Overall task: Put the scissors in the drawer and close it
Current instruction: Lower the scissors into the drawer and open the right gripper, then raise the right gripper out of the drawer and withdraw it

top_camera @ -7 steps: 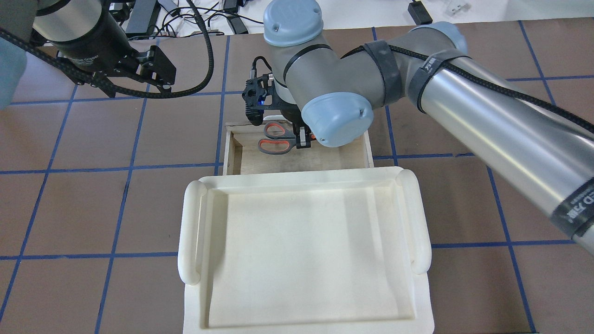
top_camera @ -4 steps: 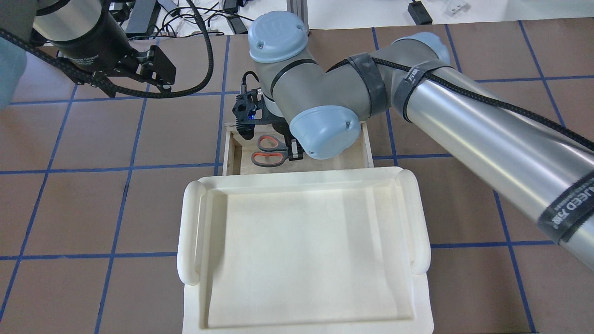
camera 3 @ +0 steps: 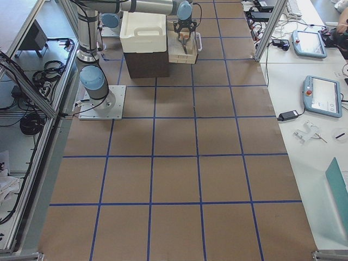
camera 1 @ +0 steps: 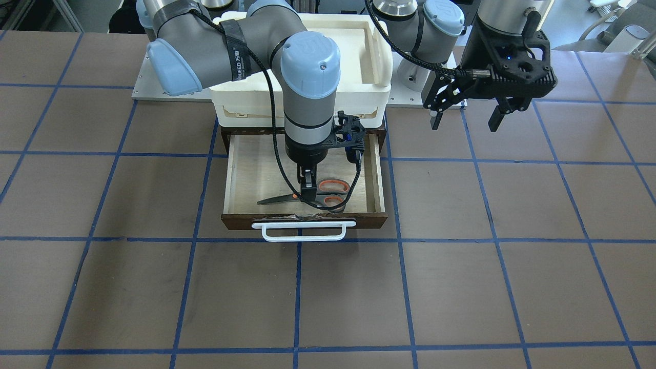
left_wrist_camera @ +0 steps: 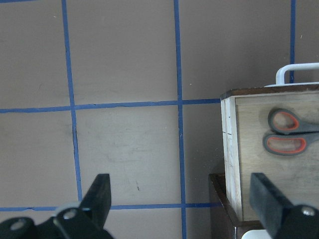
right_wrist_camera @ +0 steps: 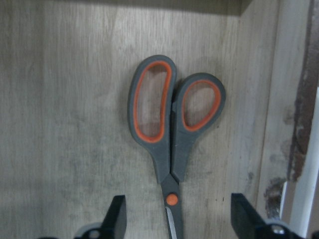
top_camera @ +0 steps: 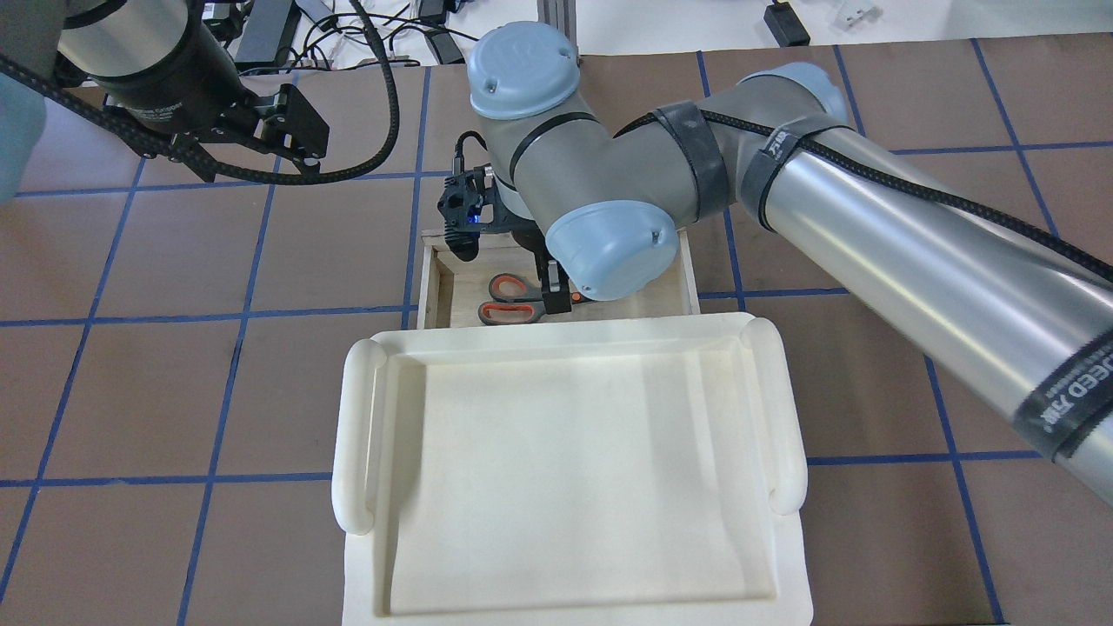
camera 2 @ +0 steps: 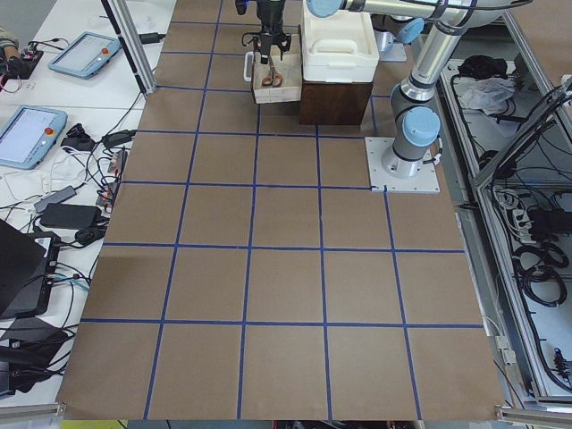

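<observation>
The scissors [camera 1: 330, 192] lie flat on the pale floor of the open drawer [camera 1: 241, 174], handles toward the robot's left and blades toward its right. The right wrist view shows them [right_wrist_camera: 169, 114] with grey handles and orange-lined loops. My right gripper [camera 1: 306, 192] is open and points straight down over the scissors' pivot. Its fingers [right_wrist_camera: 117, 219] stand well apart on either side of the pivot, not touching it. My left gripper [camera 1: 464, 122] is open and empty, hovering above the table to the drawer's side. Its wrist view shows the scissors [left_wrist_camera: 286, 132] at the right.
The drawer's dark brown front [camera 1: 246, 221] carries a white bar handle [camera 1: 302, 231]. A white plastic tray [top_camera: 356, 435] sits on the cabinet above the drawer and hides the drawer's rear part from overhead. Brown table with blue grid lines lies all around.
My right gripper has shifted left and toward the cabinet, carrying the scissors with it. The scissors now lie on the drawer floor. The left arm has not moved.
</observation>
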Tool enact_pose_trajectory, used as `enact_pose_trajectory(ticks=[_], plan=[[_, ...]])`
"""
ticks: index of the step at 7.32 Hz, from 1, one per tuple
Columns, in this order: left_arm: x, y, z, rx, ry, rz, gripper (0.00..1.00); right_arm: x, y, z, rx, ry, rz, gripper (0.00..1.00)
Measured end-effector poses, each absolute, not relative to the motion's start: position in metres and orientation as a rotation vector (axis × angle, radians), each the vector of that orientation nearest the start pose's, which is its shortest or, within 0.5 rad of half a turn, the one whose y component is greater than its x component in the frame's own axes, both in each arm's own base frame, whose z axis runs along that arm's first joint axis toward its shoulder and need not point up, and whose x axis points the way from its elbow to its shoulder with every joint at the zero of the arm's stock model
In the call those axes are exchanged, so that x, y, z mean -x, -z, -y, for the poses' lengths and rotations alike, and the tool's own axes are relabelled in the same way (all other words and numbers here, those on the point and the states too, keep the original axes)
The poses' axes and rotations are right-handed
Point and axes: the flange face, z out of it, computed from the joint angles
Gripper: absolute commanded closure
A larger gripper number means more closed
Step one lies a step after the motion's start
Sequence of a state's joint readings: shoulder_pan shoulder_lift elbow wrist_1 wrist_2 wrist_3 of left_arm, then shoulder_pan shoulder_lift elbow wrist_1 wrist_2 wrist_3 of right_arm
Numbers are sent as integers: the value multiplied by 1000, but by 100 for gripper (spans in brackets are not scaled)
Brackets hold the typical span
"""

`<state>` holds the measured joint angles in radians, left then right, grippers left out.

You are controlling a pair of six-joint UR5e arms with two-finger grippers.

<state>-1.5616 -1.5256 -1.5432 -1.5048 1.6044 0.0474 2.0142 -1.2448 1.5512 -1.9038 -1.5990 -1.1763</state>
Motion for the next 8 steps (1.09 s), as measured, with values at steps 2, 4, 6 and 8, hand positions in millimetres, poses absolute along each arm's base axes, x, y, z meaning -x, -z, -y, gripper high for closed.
enact_pose_trajectory(ticks=[2,4,6,8], plan=[[125,-528,488,-54,206,-3097,0,-336,-391,514,1945,143,-2522,0],[126,-527,489,-54,203,-3097,0,-290,-427,526,1342,254,-2876,0],[127,-526,489,-53,199,-3097,0,-253,-442,536,723,297,-3101,0],[127,-525,490,-52,198,-3097,0,-205,-454,538,419,247,-3193,0]])
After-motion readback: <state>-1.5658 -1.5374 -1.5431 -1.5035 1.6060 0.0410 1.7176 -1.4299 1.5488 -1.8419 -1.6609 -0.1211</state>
